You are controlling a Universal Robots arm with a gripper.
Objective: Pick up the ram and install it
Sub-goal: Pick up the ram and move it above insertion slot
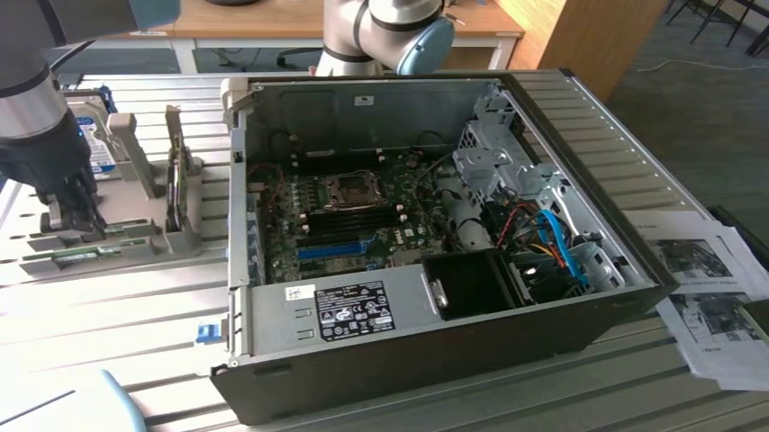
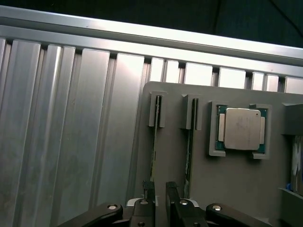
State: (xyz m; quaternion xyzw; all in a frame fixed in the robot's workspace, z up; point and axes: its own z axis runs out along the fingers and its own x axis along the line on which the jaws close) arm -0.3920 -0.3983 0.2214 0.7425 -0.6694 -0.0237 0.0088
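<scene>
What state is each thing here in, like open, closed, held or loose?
gripper: open, holding nothing
ram: on edge in a slot of the gray holder, not gripped
second ram stick: on edge in the next slot
processor: seated in its pocket
computer case: side off, motherboard exposed

open computer case (image 1: 577, 117) on a slatted table (image 1: 96, 306), motherboard (image 1: 348, 216) inside; papers (image 1: 703, 270) at its three o'clock, hard drive (image 1: 90, 135) at its ten o'clock; processor chip (image 2: 242, 128) seated in a grey holder (image 2: 189, 161)

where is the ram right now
The ram stands on edge in the grey holder, on the exterior view's left of the computer case, right at the open fingers.
</scene>
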